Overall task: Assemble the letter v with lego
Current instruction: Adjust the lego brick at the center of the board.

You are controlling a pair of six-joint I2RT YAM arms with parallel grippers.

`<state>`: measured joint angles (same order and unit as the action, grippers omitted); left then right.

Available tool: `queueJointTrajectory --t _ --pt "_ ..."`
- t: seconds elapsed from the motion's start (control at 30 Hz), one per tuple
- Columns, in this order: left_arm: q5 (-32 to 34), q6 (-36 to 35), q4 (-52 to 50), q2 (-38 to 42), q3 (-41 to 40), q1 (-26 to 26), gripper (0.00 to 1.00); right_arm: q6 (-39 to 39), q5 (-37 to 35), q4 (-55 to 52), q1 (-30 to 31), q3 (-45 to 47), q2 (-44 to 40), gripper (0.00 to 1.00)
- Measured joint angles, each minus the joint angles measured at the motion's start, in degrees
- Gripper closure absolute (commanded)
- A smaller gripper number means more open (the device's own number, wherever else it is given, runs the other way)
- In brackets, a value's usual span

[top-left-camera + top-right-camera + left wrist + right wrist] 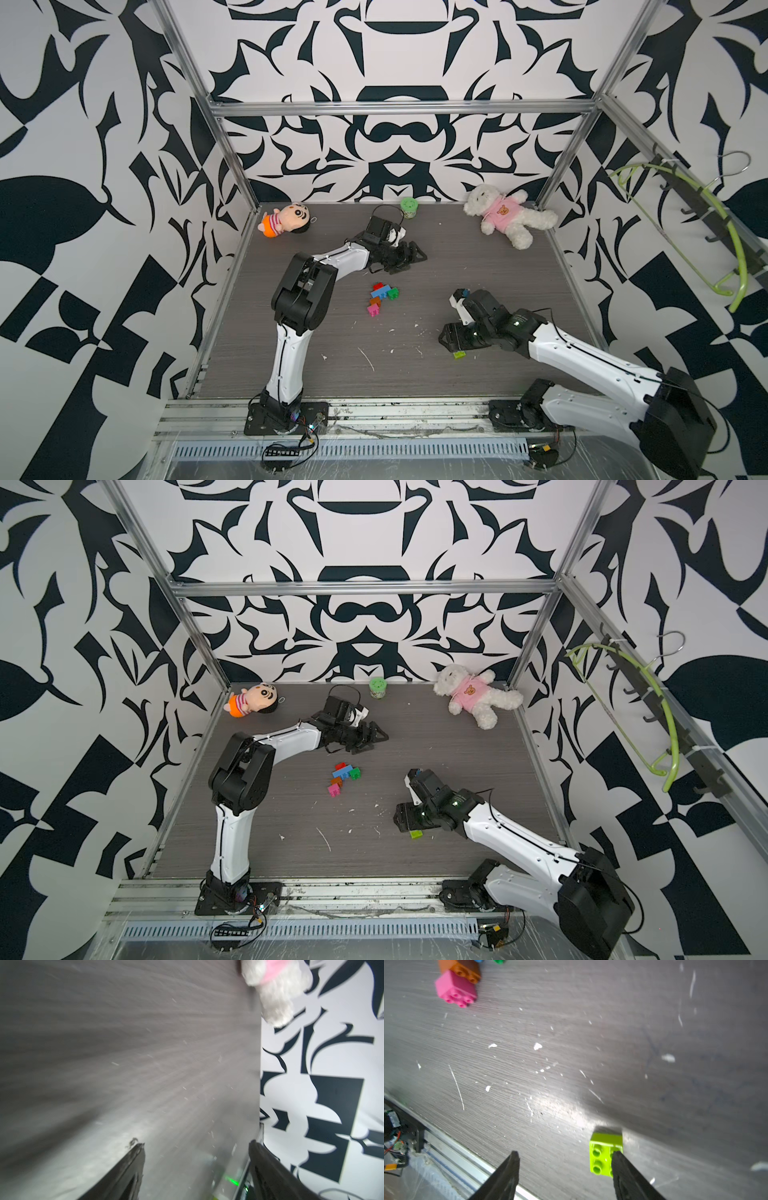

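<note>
**Both grippers open; lime brick lying apart from the other bricks.**

I am reading the left gripper (195, 1147) as hovering over the far part of the table (478, 266), jaws apart, nothing between them. The right gripper (564, 1154) is hanging low near the front edge, jaws apart. One finger is overlapping the lime brick (602, 1147), but I cannot tell whether they touch. The brick is lying on the table. The cluster (380, 297) of red, blue, green, brown and pink bricks is sitting mid-table, well apart.
</note>
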<state>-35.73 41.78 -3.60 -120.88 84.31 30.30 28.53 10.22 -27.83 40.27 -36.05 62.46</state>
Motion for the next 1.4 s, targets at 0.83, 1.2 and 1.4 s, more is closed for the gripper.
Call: queueJointTrajectory --t 0.83,1.2,1.4 --pt "20.1 -8.9 -14.6 35.5 -28.7 -24.2 0.01 -69.5 13.9 10.7 -3.3 -40.8 52.8 0.37" --pt "20.1 -9.6 -14.7 35.4 -28.7 -24.3 0.01 -73.1 13.6 9.5 -3.3 -42.0 55.2 0.68" --pt "19.7 -9.7 -14.7 34.6 -28.6 -24.3 0.01 -66.9 6.1 13.1 -1.1 -36.2 50.7 0.81"
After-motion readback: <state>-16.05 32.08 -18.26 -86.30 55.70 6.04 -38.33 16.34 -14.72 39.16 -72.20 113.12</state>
